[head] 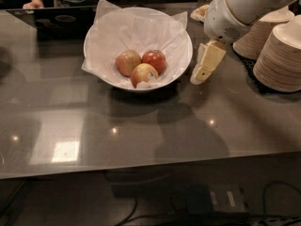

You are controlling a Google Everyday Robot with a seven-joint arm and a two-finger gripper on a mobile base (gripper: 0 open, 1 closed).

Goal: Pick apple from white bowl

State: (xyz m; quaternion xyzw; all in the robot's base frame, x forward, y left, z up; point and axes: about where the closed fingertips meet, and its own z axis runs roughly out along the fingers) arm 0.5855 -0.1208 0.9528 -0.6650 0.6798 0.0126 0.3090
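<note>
A: Where's the apple?
B: I see the apple point(154, 60) in the white bowl point(184, 40), on the far right of the cluster, close against two paler apples point(128, 62).
A: And the gripper?
B: My gripper point(206, 64) hangs just right of the bowl, outside it, over the worktop point(141, 131) — clenched or released, I cannot tell.
</note>
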